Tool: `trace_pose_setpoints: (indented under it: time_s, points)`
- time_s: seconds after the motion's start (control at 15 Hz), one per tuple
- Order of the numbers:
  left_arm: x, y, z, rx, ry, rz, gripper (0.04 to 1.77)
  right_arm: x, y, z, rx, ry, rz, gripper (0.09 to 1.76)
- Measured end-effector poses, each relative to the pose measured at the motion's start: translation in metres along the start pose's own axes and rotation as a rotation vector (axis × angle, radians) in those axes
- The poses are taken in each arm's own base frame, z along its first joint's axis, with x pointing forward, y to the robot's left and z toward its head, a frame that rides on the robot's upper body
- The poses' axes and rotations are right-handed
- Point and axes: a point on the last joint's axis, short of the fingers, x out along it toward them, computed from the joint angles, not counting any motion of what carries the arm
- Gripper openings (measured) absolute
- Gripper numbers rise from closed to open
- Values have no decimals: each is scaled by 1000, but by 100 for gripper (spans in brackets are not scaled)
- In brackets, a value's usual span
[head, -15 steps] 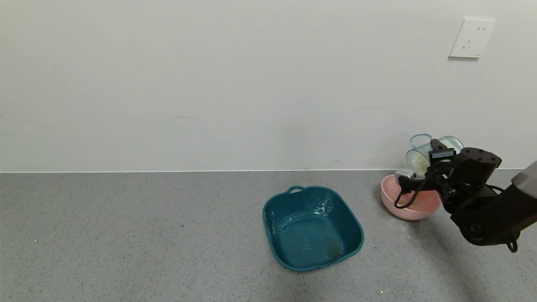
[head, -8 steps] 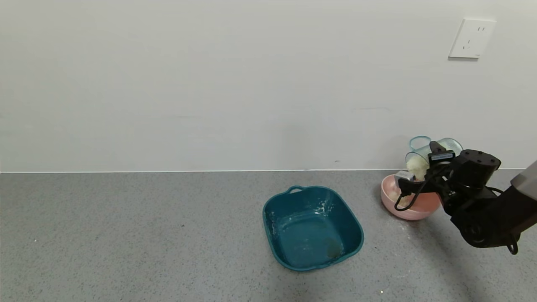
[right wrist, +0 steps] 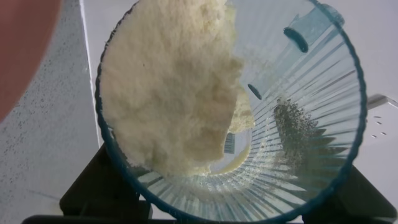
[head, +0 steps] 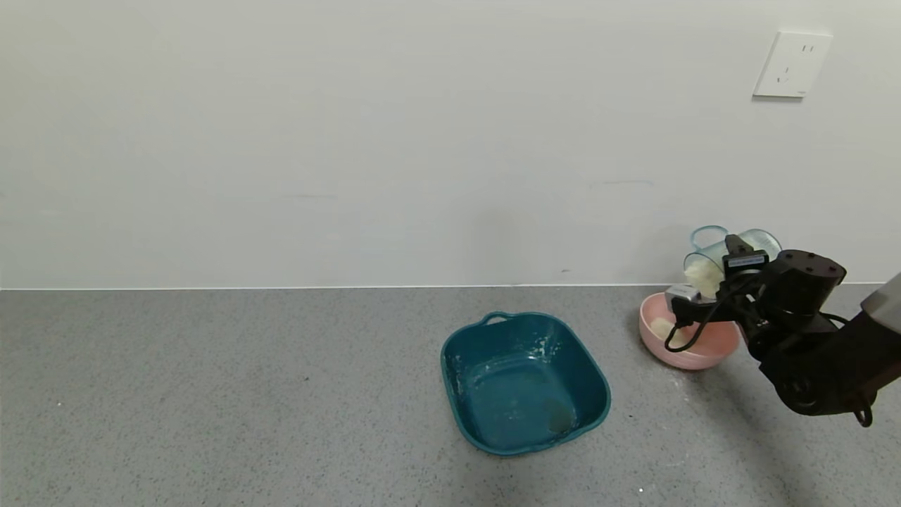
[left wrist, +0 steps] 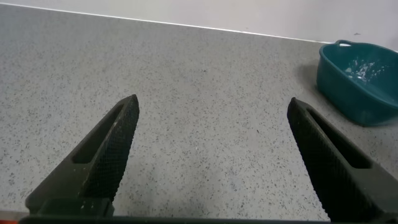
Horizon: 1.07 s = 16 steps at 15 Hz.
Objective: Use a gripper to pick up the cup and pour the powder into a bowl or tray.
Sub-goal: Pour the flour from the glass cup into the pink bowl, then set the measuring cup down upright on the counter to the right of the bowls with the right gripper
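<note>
Only the right wrist view shows cream powder (right wrist: 174, 87) clinging inside the ribbed cup (right wrist: 292, 124). The right gripper (head: 732, 274) clamps it tipped over the pink bowl (head: 697, 355); the teal tray (head: 524, 384) sits beside, and the left gripper (left wrist: 211, 155) gapes wide.

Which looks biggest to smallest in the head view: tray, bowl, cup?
1. Tray, clearly largest.
2. Bowl.
3. Cup, tipped over the bowl; the right gripper hides part of it, so its size is less sure.

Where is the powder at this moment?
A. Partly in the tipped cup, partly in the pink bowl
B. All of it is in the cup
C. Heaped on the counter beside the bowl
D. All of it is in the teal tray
A. The right gripper holds the cup tipped over the pink bowl; a clump of powder sits at the cup's rim, and a small heap lies in the bowl.
</note>
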Motion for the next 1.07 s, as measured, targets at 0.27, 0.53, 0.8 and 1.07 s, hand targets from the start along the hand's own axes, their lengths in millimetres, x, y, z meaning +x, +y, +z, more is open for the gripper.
trace_pose_setpoints:
  time_s: [0.27,0.53,0.8,1.07]
  points:
    - [0,0,0,0,0,0,172,0,-7,-12,39,33,-27,134]
    - [0,0,0,0,0,0,172,-3,-12,-24,225,116,-21,134]
    - [0,0,0,0,0,0,172,-13,-12,-29,393,151,-3,134]
    - [0,0,0,0,0,0,172,-26,-8,-28,581,189,35,134]
